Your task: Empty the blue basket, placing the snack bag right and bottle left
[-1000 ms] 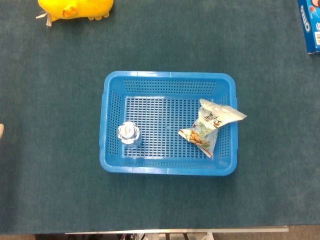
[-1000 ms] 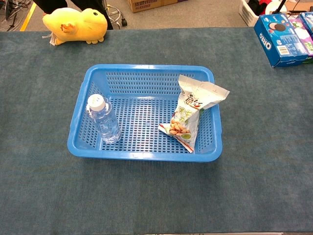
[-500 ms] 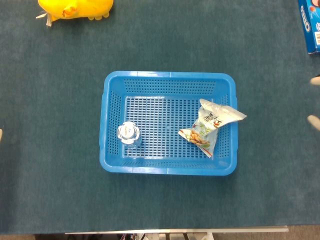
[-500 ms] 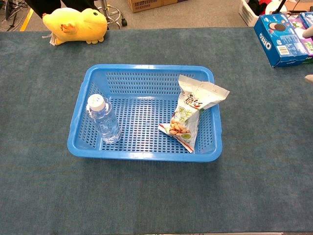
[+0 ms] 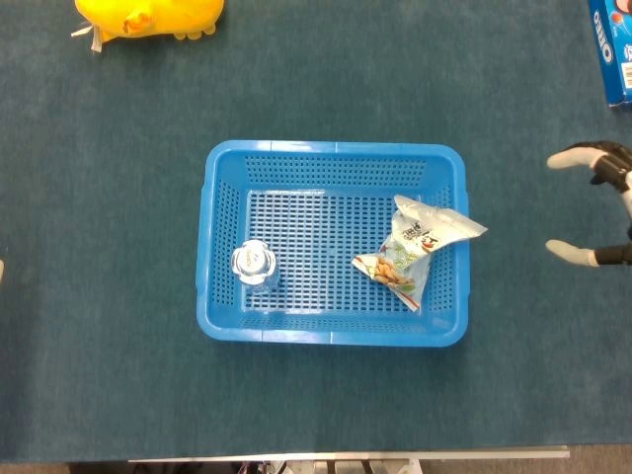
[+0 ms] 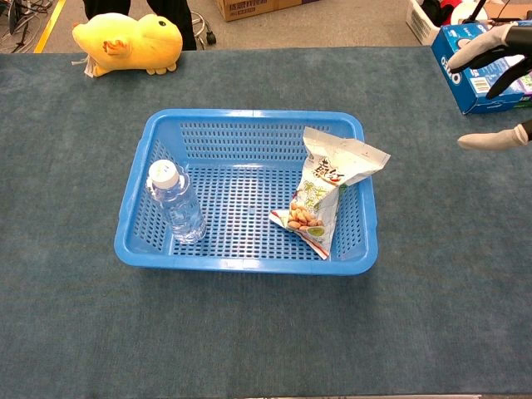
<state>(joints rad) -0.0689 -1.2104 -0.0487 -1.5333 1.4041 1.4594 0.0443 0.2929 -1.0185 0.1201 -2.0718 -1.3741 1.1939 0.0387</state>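
A blue basket [image 5: 336, 148] [image 6: 249, 114] sits mid-table on the dark teal cloth. Inside it, a clear water bottle [image 5: 253, 263] [image 6: 179, 204] with a white cap stands upright in the front left corner. A snack bag [image 5: 415, 247] [image 6: 328, 187] leans against the basket's right wall. My right hand [image 5: 610, 168] [image 6: 501, 62] reaches in from the right edge, fingers spread and empty, well to the right of the basket. Of my left hand, only a pale sliver [image 5: 1, 271] shows at the left edge of the head view.
A yellow plush duck [image 5: 148, 15] [image 6: 129, 41] lies at the far left of the table. A blue Oreo box [image 5: 612, 49] [image 6: 470, 66] stands at the far right, just behind my right hand. Bare cloth surrounds the basket on both sides.
My right hand has come further in from the right edge, from bare fingertips to spread fingers and part of the hand. Basket, bottle and bag have not moved.
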